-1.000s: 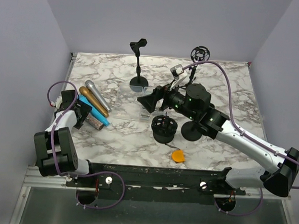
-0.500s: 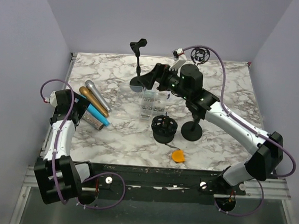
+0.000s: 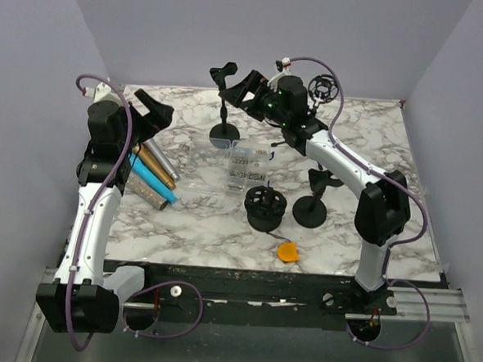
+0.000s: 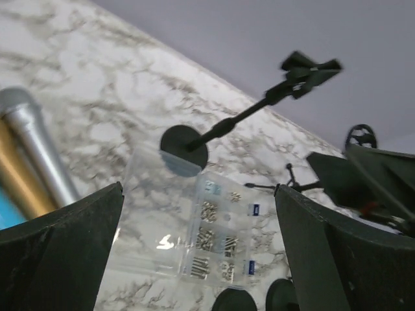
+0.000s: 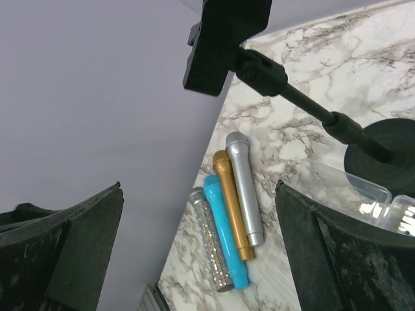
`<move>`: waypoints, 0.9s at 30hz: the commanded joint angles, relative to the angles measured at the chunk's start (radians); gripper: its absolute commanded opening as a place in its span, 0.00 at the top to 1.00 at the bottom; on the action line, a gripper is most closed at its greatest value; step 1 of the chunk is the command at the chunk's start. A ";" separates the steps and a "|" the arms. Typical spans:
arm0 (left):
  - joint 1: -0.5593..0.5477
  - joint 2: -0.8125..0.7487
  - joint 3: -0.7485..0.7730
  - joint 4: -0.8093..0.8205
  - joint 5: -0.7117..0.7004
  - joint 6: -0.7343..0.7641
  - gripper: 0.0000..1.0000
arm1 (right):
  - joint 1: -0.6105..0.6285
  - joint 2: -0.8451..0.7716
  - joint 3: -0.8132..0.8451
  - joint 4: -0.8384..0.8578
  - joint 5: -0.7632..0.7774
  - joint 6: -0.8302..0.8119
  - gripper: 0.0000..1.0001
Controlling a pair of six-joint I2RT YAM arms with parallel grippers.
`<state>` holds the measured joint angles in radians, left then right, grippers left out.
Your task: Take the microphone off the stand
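Your left claw [image 3: 151,110] hangs raised over the table's [image 3: 374,156] left side. Its jaws are spread as wide as they go, with nothing between them. Your right claw [image 3: 245,89] is up at the back, equally wide and empty, just beside the clip [image 5: 224,39] of the black stand [image 5: 285,84]. That clip holds nothing.

Four microphones lie flat on the marble, side by side and touching: silver [image 5: 244,188], gold [image 5: 232,204], blue [image 5: 225,233] and a glittery one [image 5: 211,240]. Their heads point toward the back wall. They rest below your left claw, partly hidden by that arm in the overhead view, and well apart from your right claw. A clear parts box [image 3: 242,169] lies between them and the other stands.
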<state>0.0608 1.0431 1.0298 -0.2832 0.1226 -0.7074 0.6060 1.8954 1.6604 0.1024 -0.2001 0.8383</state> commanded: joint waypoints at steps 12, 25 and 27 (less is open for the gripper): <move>-0.104 0.017 0.095 0.155 0.269 0.276 0.02 | -0.031 0.298 0.348 0.115 0.114 0.096 0.05; -0.103 -0.014 0.063 0.175 0.272 0.286 0.02 | -0.031 0.438 0.477 0.093 0.157 0.084 0.33; -0.103 -0.014 0.061 0.176 0.272 0.283 0.02 | -0.032 0.428 0.442 0.097 0.171 0.085 0.36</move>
<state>-0.0399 1.0378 1.1034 -0.1287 0.3653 -0.4343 0.5785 2.3127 2.1258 0.2012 -0.0803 0.9390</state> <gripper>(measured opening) 0.979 0.674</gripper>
